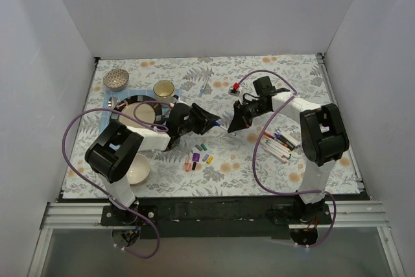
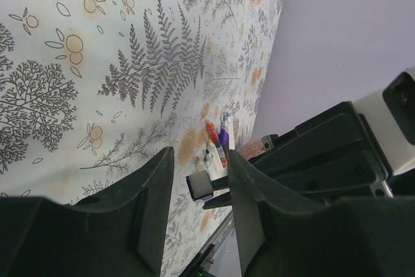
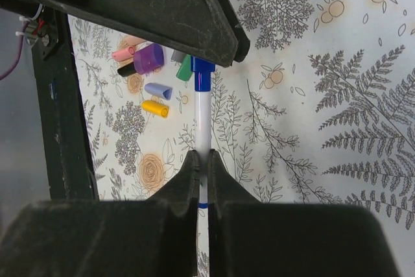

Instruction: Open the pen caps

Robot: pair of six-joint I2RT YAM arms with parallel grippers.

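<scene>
My right gripper [image 3: 202, 155] is shut on the white barrel of a pen [image 3: 203, 118], held above the table. The pen's blue cap [image 3: 202, 81] points at my left gripper [image 2: 201, 154]. That cap's end [image 2: 200, 186] sits between the left fingers, about midway, with a gap showing on both sides. In the top view the two grippers [image 1: 217, 121] [image 1: 232, 126] meet tip to tip at mid-table. Loose pen caps lie below: pink [image 3: 123, 52], purple [image 3: 148, 59], green [image 3: 185, 68], yellow [image 3: 155, 108]. Other pens [image 1: 279, 142] lie in a pile on the right.
A white bowl [image 1: 138, 170] stands by the left arm's base. A plate [image 1: 136, 113], a cup [image 1: 164, 89] and a metal bowl [image 1: 116, 79] are at the back left. A fork [image 1: 205, 84] lies at the back middle.
</scene>
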